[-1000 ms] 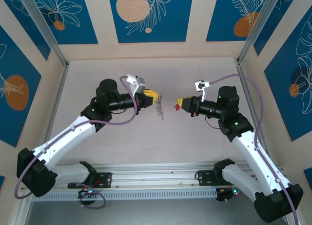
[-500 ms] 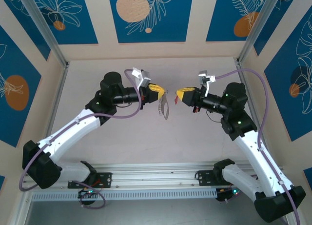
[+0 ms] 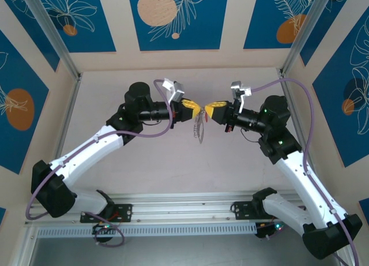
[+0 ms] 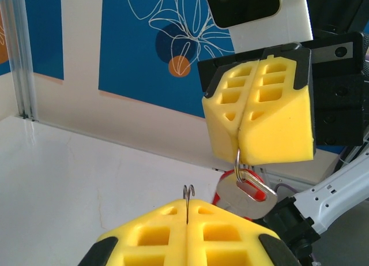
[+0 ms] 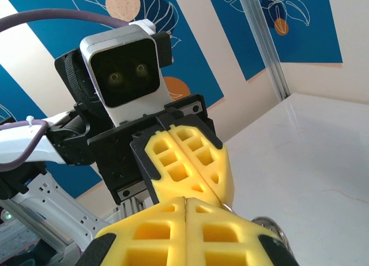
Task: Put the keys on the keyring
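Closer together than a second ago, the key [image 4: 249, 191] and the keyring [image 3: 199, 129] now nearly meet in the air over the middle of the table [image 3: 144, 159], both arms having swung inward. The key, a small silver piece with a red part, hangs just under the right claw [image 4: 240, 140]. That claw's yellow pads [image 4: 277, 122] are pressed together on the thin metal at the key's top. The keyring dangles below the left claw [image 3: 198, 109], its grey loop and string of small pieces hanging free. From the left wrist, a thin bent wire end stands up out of the seam between that claw's closed pads. The two claws face each other tip to tip, almost touching. Whether the key touches the keyring cannot be told. Blue panels with leaf drawings stand around the table.
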### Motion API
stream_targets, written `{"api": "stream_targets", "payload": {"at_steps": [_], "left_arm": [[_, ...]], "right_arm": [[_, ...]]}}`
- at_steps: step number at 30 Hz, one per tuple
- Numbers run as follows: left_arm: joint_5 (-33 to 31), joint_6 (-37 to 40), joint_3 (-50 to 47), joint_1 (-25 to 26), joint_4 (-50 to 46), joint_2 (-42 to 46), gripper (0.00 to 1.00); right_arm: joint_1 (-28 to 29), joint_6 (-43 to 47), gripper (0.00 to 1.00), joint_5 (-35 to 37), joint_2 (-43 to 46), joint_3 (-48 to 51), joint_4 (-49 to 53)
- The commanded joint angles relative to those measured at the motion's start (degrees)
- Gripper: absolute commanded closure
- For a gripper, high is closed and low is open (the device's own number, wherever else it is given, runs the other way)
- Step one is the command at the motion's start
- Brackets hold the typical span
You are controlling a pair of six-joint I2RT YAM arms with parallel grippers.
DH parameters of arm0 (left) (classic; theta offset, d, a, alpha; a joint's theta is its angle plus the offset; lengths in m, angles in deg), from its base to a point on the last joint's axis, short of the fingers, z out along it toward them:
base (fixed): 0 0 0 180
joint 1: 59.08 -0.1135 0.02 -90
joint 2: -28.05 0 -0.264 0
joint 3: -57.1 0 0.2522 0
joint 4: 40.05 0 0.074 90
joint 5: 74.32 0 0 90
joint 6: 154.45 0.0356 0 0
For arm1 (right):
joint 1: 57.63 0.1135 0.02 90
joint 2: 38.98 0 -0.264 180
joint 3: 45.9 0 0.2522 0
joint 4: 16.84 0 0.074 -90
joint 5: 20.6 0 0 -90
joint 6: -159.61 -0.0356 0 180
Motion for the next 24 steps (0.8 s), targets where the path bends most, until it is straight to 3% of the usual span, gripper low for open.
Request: {"api": "stream_targets", "payload": {"at_steps": [1, 24], "left_arm": [[1.8, -0.8, 2.3, 0.9, 1.1, 0.1, 1.00], [1.4, -0.4, 2.2, 2.0, 1.4, 2.1, 1.00]], "right_arm": [[0.6, 1.4, 1.00, 1.0, -0.5, -1.5, -0.5], [0.9, 3.2, 1.00, 4.1, -2.7, -0.8, 1.3]]}}
